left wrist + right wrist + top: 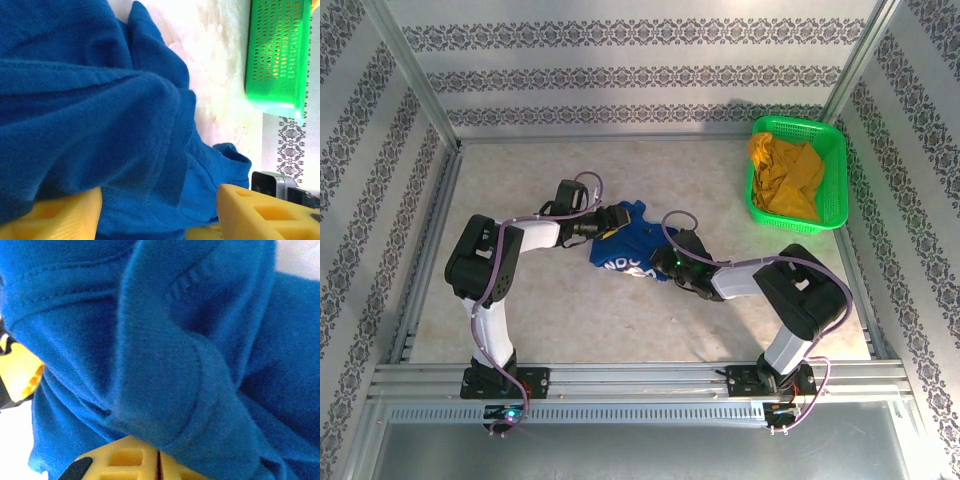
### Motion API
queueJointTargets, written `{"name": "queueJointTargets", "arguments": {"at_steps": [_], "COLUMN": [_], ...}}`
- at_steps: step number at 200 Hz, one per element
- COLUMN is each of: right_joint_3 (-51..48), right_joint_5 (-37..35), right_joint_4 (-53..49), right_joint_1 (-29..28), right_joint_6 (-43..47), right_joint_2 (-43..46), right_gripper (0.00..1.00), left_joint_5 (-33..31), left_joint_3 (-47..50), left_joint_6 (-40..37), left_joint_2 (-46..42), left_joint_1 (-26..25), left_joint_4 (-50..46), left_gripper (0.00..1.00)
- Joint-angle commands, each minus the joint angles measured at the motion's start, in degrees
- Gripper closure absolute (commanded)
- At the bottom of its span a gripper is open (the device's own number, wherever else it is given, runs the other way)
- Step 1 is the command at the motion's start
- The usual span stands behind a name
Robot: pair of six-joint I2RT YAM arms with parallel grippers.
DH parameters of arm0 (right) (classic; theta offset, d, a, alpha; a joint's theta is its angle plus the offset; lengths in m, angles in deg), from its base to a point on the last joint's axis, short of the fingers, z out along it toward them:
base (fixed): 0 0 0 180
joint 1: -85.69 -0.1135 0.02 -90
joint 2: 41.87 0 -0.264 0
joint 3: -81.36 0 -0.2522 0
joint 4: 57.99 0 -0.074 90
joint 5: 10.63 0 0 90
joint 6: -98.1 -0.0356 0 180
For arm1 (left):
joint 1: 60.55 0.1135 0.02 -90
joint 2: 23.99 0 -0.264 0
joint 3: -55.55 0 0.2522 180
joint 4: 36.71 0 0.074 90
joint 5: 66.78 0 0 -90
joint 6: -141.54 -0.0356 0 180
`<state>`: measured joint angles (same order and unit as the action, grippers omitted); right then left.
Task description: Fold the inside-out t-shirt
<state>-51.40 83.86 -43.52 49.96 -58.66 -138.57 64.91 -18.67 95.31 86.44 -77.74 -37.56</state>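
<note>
**A:** Progress on the fold?

**B:** Hardly begun, by my reading. The inside-out t-shirt lies in a crumpled heap in the middle of the table. It is bunched and creased, not spread, with a whitish print showing at its lower edge. I see no flat panel, squared edge or sleeve laid over. Flattening it and all of the folding are left to do.

**A:** Anything else on the table?

**B:** A green basket in the upper right of the overhead frame, well apart from the shirt. A mustard-yellow garment lies in it.

**A:** Arm poses?

**B:** Both arms reach in from the bottom of the frame with elbows bent outward, and they meet at the heap. The left gripper is at the shirt's upper left and the right gripper at its lower right.

**A:** Left pincer?

**B:** Released. In its wrist view the yellow fingers stand wide apart, low in the frame. Blue cloth sags loosely between them and drapes over the one at lower left.

**A:** Right pincer?

**B:** Clenched. Its yellow fingers meet at the bottom of the wrist frame with only a thin dark line between them. A thick fold of blue cloth bunches right at their tips and hides them. I judge it to be pinching that fold, though the contact itself is covered.
</note>
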Motion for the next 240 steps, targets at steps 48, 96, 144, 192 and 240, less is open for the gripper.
{"name": "queueJointTargets", "arguments": {"at_steps": [48, 96, 144, 192, 240], "right_joint_3": [0.97, 4.57, 4.33, 3.80, 3.62], "right_joint_5": [6.98, 11.08, 10.60, 10.71, 12.90], "right_joint_4": [-2.13, -5.38, -2.83, -0.72, -2.14], "right_joint_1": [4.92, 7.53, 7.69, 7.78, 9.32], "right_joint_6": [2.82, 5.24, 4.18, 3.39, 4.40], "right_joint_2": [6.98, 8.46, 1.03, -2.61, 3.72], "right_gripper": [0.83, 0.79, 0.81, 0.81, 0.81], "left_joint_5": [-6.63, -6.75, 1.59, 3.36, 1.63], "left_joint_3": [-0.73, 4.30, 2.60, 3.88, 5.54], "left_joint_6": [-6.59, -12.68, -13.90, -11.16, -4.81], "left_joint_2": [-15.93, -14.16, -6.90, -1.13, 0.26], "left_joint_1": [3.49, 4.32, 3.38, -2.24, -1.80], "left_joint_4": [-14.14, -17.88, -15.59, -11.21, -2.96], "left_gripper": [0.29, 0.27, 0.26, 0.27, 0.99]}}
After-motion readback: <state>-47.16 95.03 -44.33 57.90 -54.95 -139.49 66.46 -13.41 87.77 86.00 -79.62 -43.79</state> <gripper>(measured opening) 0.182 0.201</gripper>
